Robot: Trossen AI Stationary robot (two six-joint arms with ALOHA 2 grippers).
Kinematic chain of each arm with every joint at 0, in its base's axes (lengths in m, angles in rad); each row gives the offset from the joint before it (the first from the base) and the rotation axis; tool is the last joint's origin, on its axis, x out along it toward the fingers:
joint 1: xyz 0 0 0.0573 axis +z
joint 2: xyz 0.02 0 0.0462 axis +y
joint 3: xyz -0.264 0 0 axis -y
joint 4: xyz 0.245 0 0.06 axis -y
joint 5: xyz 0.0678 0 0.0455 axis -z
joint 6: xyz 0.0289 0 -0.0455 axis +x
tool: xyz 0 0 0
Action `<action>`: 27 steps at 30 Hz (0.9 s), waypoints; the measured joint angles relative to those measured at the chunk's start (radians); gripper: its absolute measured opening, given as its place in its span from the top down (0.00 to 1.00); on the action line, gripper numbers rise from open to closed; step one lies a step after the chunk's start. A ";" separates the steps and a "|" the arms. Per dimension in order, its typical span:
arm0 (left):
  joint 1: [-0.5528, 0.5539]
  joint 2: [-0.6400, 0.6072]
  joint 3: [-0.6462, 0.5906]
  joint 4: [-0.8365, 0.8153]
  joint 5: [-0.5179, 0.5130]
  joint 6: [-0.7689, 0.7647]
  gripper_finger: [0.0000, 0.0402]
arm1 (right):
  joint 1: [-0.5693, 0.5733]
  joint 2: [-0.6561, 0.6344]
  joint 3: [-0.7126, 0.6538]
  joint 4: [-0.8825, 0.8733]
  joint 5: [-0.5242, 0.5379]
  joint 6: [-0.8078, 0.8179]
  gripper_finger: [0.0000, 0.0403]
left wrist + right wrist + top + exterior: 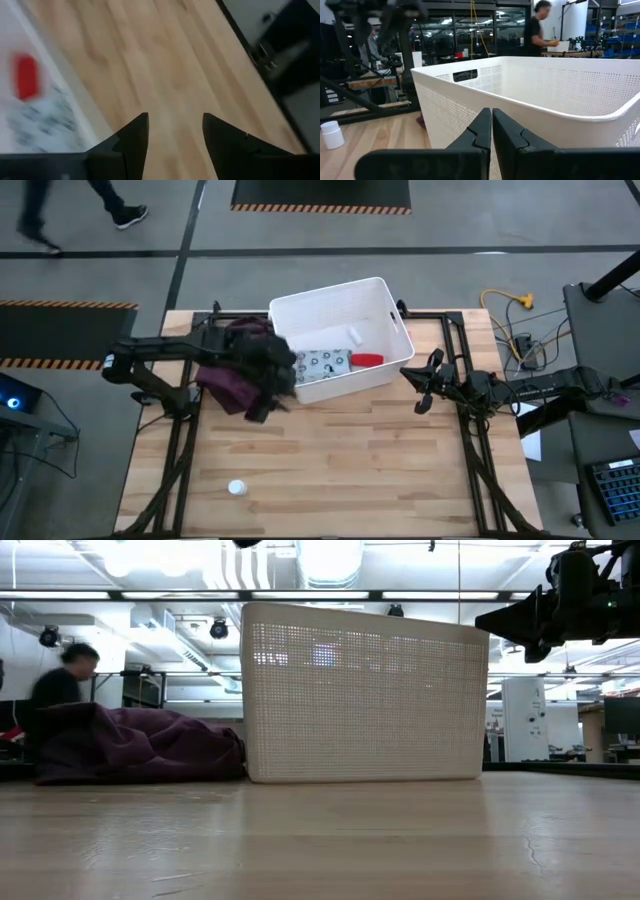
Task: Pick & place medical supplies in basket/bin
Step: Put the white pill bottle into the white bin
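Observation:
The white bin (340, 305) stands at the table's far middle and takes up the middle of the low view (365, 690) and fills much of the right wrist view (545, 95). In it lie the red oblong piece (367, 361) (25, 75), the spotted blue-grey packet (325, 363) (35, 120) and a small white piece (355, 333). A white short cylinder (237, 488) (331, 135) stands on the table near its near edge. My left gripper (262, 405) (175, 125) is open, above the table by the bin's near left corner. My right gripper (420, 388) (491, 117) is shut, just right of the bin.
The maroon cloth (235, 370) (140, 745) lies against the bin's left side, under my left arm. Bare wood (350, 460) stretches from the bin to the near edge. Black frame rails (180, 450) run along both table sides. People show in the room beyond.

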 joint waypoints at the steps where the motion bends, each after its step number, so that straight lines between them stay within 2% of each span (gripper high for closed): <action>1: -0.018 0.000 -0.010 -0.023 0.000 -0.024 0.57 | 0.000 0.000 0.000 -0.003 0.000 0.000 0.98; 12: -0.233 -0.003 -0.148 -0.067 0.055 -0.223 0.32 | 0.000 0.000 0.000 -0.112 0.000 0.065 0.98; 20: -0.450 -0.003 -0.276 -0.053 0.056 -0.441 0.31 | 0.000 0.000 0.000 -0.131 0.000 0.068 0.98; 27: -0.585 -0.003 -0.440 0.132 0.051 -0.629 0.31 | 0.000 0.000 0.000 -0.131 0.000 0.050 0.98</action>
